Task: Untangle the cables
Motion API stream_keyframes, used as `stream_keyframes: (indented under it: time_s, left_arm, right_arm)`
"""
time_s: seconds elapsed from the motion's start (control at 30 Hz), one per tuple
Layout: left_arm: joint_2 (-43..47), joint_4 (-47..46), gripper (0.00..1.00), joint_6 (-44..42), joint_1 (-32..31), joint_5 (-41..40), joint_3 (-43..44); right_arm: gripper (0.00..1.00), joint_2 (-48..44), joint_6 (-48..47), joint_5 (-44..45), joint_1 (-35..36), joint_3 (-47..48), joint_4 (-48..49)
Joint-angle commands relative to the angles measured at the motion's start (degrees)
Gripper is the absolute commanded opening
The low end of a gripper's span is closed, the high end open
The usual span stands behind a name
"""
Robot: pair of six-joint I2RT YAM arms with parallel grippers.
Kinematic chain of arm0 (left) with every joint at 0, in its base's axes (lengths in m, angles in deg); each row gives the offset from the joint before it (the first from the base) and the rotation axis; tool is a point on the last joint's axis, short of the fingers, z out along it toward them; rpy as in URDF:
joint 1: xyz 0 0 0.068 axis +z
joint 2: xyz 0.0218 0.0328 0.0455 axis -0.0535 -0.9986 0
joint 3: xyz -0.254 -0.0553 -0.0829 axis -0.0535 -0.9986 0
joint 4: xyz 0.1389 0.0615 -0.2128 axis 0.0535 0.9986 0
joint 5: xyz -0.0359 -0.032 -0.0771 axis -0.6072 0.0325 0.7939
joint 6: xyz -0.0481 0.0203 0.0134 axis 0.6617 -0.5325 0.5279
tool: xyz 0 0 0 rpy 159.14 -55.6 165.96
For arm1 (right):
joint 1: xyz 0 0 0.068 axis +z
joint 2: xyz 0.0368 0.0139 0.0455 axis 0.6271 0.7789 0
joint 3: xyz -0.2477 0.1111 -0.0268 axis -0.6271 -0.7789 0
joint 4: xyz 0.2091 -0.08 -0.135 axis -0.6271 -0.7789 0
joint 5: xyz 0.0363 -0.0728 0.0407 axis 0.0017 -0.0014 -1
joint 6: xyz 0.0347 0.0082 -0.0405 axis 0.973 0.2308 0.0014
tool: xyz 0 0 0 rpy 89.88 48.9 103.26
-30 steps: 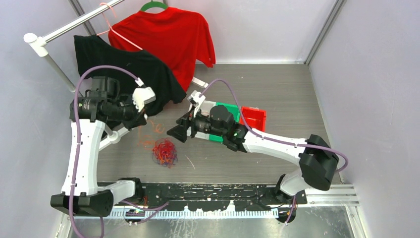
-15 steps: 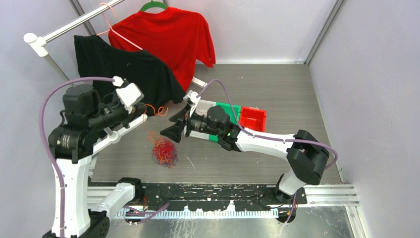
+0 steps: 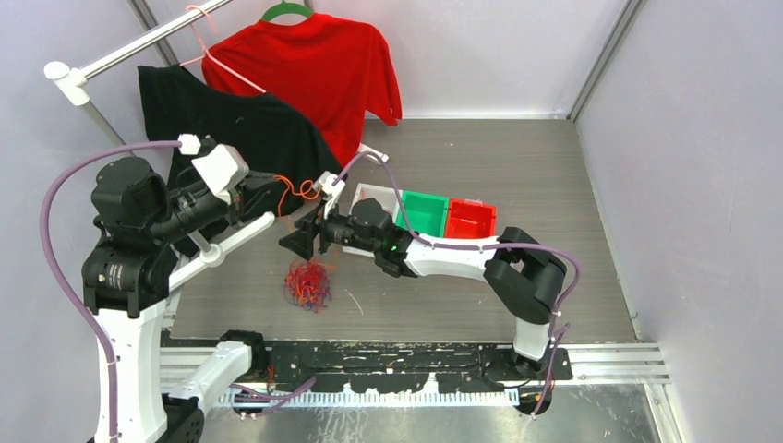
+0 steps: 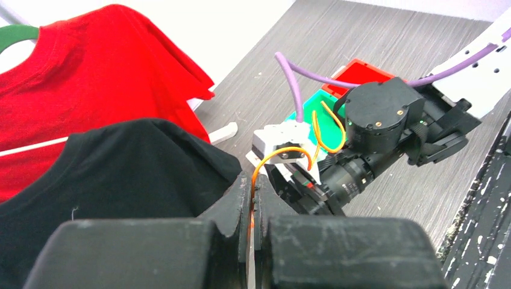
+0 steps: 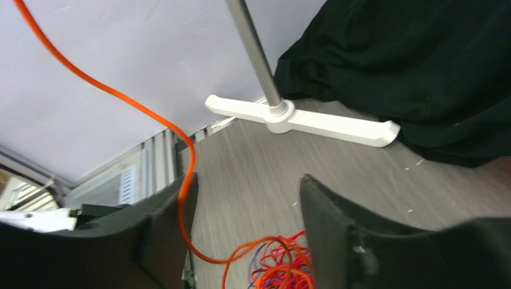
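The cables are a fist-sized tangle [image 3: 307, 283] of red, orange and blue-purple wires on the grey floor. One orange cable [image 3: 297, 189] rises out of it to my left gripper [image 3: 273, 192], which is lifted high in front of the black shirt. In the left wrist view the left gripper [image 4: 253, 191] is shut on that orange cable [image 4: 283, 152]. My right gripper [image 3: 294, 243] hovers open well above the tangle. In the right wrist view the orange cable [image 5: 123, 98] runs down along the left finger [image 5: 163, 223] to the tangle [image 5: 283, 265], with the right gripper [image 5: 247, 192] holding nothing.
A black shirt [image 3: 222, 120] and a red shirt [image 3: 305, 65] hang on a rack [image 3: 92, 111] at the back left. Its white foot [image 5: 301, 120] lies on the floor near the tangle. White [image 3: 374, 196], green [image 3: 425, 210] and red [image 3: 471, 219] bins stand behind the right arm.
My left arm has risen and swung back with the orange cable, drawing it up out of the tangle. My right gripper has moved left to sit over the tangle.
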Motion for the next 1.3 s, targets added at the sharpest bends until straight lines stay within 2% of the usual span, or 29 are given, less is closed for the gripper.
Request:
stream_keyframes:
  time_s: [0.0, 0.03, 0.07, 0.1, 0.13, 0.27, 0.37, 0.5, 0.6, 0.7, 0.9, 1.07, 1.13, 1.2, 1.27]
  left_arm:
    - [0.4, -5.2, 0.0, 3.4, -0.2, 2.3, 1.9]
    - [0.5, -5.8, 0.0, 3.7, -0.1, 2.3, 1.5]
    - [0.7, -6.5, 0.0, 4.1, -0.1, 2.2, 0.8]
    - [0.9, -7.4, 0.0, 4.6, -0.2, 2.1, -0.1]
    - [1.1, -8.3, 0.0, 5.3, -0.2, 2.0, -1.1]
    - [2.1, -15.2, 0.0, 9.6, -0.2, 2.3, -7.6]
    - [1.1, -23.7, 0.0, 16.3, -0.3, 5.2, -12.8]
    - [-2.9, -29.4, 0.0, 19.0, -3.6, 3.1, -13.7]
    - [-6.2, -30.9, 0.0, 18.7, -5.5, 1.0, -13.9]
    - [-8.0, -33.7, 0.0, 19.0, -6.6, -0.8, -15.7]
    - [-12.4, -35.6, 0.0, 18.3, -7.5, -3.1, -16.7]
    - [-17.2, -36.0, 0.0, 18.9, -7.6, -3.9, -13.5]
    - [-19.0, -36.8, 0.0, 19.4, -7.8, -4.7, -11.8]
    - [-20.4, -37.5, 0.0, 19.9, -8.0, -5.5, -10.8]
    - [-23.1, -37.6, 0.0, 20.6, -8.4, -5.8, -9.3]
  right_arm:
    - [0.55, -1.3, -1.0, 4.1, -0.2, 3.8, 3.3]
    - [0.39, -2.0, -0.8, 4.8, -0.6, 3.4, 3.1]
    - [0.2, -2.7, -0.7, 5.8, -1.2, 2.8, 2.7]
    - [0.07, -3.6, -0.6, 6.6, -1.9, 2.2, 2.1]
    - [0.02, -4.4, -0.6, 7.0, -2.8, 1.5, 1.5]
    - [0.01, -6.7, -0.7, 6.0, -7.2, -1.0, -0.1]
    - [0.01, -7.3, -1.3, 5.5, -10.9, -1.6, -0.6]
    - [0.02, -7.2, -1.0, 5.0, -14.3, -1.5, -2.1]
    - [0.05, -6.5, -0.9, 4.2, -15.7, -1.4, -3.1]
    - [0.16, -5.5, -0.8, 3.9, -16.4, -1.7, -4.1]
    - [0.28, -3.7, -0.4, 5.5, -17.4, -4.0, -3.6]
    - [0.5, -3.8, -0.4, 7.6, -18.6, -6.1, -4.7]
    - [0.66, -5.0, -0.1, 8.2, -19.5, -7.7, -5.6]
    - [0.75, -6.4, 0.2, 8.2, -20.0, -9.0, -6.8]
    - [0.79, -8.8, 0.2, 9.0, -20.2, -11.5, -7.0]
